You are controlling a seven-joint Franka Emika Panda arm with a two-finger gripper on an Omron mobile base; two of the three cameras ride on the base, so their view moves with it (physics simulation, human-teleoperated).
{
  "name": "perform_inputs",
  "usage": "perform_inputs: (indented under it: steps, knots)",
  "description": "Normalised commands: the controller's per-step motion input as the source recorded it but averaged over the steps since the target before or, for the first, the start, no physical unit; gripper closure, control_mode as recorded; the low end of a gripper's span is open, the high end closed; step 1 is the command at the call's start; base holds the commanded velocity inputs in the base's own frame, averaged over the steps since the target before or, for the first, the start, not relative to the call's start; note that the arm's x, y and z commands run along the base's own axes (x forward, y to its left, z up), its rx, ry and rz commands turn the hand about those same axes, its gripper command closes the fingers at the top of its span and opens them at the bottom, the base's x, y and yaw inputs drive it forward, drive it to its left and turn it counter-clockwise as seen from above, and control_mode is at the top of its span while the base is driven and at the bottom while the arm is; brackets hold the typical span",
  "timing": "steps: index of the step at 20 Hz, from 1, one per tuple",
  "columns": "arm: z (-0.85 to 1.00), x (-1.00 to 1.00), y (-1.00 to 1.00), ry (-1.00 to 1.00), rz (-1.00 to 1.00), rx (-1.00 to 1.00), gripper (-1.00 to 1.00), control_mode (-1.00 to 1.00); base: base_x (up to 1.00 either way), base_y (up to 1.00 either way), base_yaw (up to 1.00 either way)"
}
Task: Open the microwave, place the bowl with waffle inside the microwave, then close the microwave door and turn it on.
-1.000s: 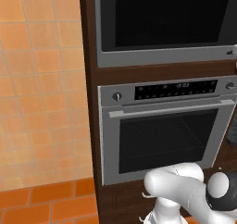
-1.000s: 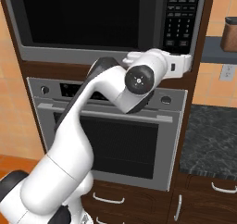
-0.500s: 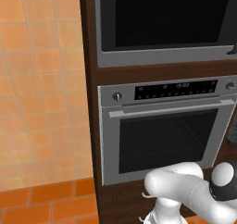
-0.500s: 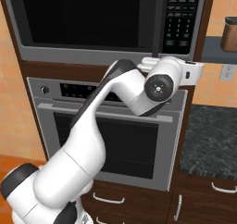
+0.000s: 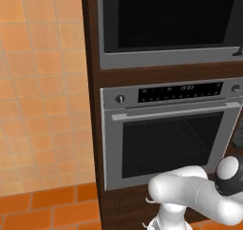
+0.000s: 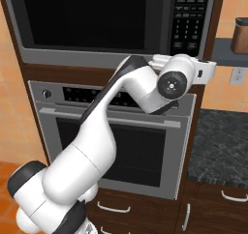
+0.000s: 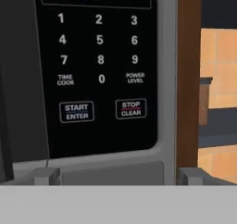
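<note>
In the left base view, the microwave (image 5: 166, 27) is seen high in the dark wood column with the microwave door (image 5: 166, 20) flush and shut, right above the silver oven (image 5: 171, 134). In the right base view, the gripper (image 6: 213, 69) is held out level below the keypad (image 6: 191, 18) at the microwave's right end. In the hand view, the START button (image 7: 76, 111) is faced closely and both fingertips (image 7: 45, 176) are seen set wide apart with nothing gripped.
</note>
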Motion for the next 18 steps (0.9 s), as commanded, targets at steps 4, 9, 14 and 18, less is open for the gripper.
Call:
perform_inputs:
  steps: [4,9,14,18]
  knots:
    - [0.12,0.13,-0.08,0.0,0.0,0.01,-1.0,-1.0,0.0,0.0,0.0]
    - [0.14,0.07,-0.13,0.0,0.0,0.0,-1.0,-1.0,0.0,0.0,0.0]
    - [0.19,0.09,-0.06,0.0,0.0,0.0,-1.0,-1.0,0.0,0.0,0.0]
    - [0.09,0.15,0.0,0.0,0.0,0.0,-1.0,-1.0,0.0,0.0,0.0]
